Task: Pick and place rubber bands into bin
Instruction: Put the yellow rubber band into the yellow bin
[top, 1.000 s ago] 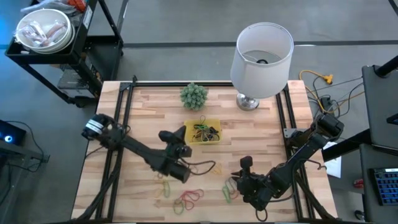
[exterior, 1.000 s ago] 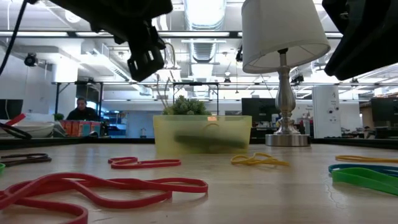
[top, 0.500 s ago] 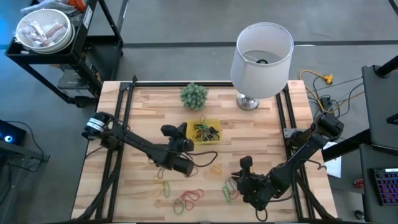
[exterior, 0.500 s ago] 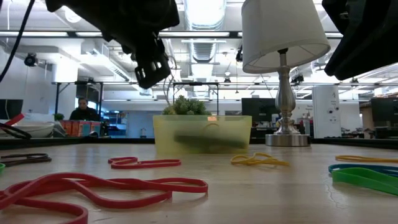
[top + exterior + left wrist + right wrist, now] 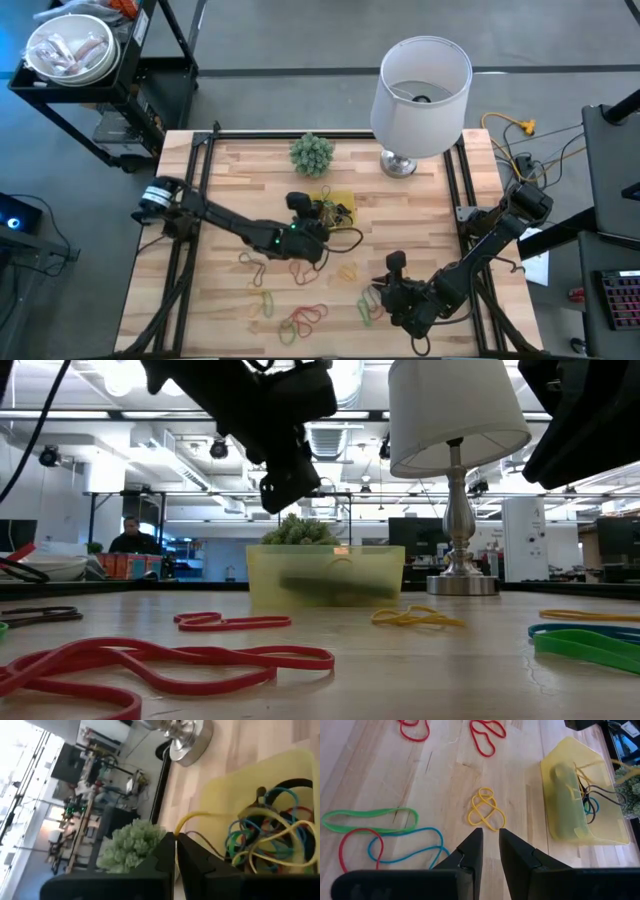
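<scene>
Right now your left gripper (image 5: 176, 840) pinches a yellow rubber band (image 5: 220, 815) over the bin (image 5: 345, 196) at mid-table. It hangs limp and weightless, so any strand will do. Your right gripper (image 5: 490, 847) waits near right with its jaws slightly apart, empty, above loose rubber bands (image 5: 482, 809).

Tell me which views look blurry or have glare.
Low view: ceiling lights glare, and the nearest red rubber band is soft while the bin is sharper. Left wrist view: bright washed-out windows, and the plant looks blurred. High view: evenly lit.
</scene>
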`<state>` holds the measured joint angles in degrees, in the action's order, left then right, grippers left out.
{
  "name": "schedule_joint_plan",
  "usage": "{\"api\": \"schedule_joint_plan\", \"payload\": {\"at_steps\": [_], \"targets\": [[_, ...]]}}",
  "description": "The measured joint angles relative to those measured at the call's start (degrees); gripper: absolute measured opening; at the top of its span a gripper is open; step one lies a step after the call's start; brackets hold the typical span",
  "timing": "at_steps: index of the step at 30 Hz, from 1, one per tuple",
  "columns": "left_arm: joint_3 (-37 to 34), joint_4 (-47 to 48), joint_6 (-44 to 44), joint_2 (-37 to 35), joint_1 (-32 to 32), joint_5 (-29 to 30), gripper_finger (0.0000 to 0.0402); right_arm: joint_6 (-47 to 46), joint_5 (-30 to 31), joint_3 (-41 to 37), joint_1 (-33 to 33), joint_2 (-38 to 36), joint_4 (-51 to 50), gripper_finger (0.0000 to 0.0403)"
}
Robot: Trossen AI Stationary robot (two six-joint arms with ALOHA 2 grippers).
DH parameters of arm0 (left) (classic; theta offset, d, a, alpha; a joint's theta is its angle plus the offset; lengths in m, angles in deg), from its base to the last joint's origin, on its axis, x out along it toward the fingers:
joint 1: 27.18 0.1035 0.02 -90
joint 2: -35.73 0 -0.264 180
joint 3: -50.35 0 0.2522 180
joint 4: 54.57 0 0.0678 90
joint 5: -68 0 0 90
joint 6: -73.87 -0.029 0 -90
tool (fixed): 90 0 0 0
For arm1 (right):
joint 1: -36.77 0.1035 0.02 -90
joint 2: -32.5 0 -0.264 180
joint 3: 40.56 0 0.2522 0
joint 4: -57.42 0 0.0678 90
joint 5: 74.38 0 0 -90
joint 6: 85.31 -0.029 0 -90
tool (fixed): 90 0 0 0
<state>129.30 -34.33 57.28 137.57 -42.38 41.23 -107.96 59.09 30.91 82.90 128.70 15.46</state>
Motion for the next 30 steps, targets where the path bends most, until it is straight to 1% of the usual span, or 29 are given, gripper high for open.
{"api": "schedule_joint_plan", "payload": {"at_steps": [9, 13, 16, 21, 24, 27, 30], "targets": [[-0.62, 0.57, -0.34, 0.0, 2.18, -8.61, 0.0, -0.06, 0.01, -0.15, 0.0, 0.0, 0.01, 0.0057], [-1.73, 0.5, -0.34, 0.0, 2.77, -10.25, 0.0002, -0.07, 0.0, -0.15, 0.0, 0.0, 0.07, 0.0057], [-2.37, 0.53, -0.32, 0.01, 2.88, -10.4, 0.0023, -0.07, 0.0, -0.15, 0.0, 0.0, 0.09, 0.0057], [-2.57, 0.45, 0.93, 0.0, 2.86, -10.47, 0.0081, -0.07, 0.0, -0.17, 0.0, 0.0, 0.12, 0.0057], [-2.37, 0.34, 1.21, 0.01, 2.86, -10.49, 0.0108, -0.47, 0.0, -0.17, 0.0, 0.0, 0.13, 0.0057], [-2.34, 0.42, 1.26, -0.15, 2.32, -10.49, 0.0123, -1.75, -0.01, -0.2, 0.0, 0.0, 0.15, 0.0057], [-2.52, 0.43, 1.24, -1.01, 0.72, -11.17, 0.0127, -3.54, -0.06, -0.61, -0.02, 0.0, 0.31, 0.0057]]}}
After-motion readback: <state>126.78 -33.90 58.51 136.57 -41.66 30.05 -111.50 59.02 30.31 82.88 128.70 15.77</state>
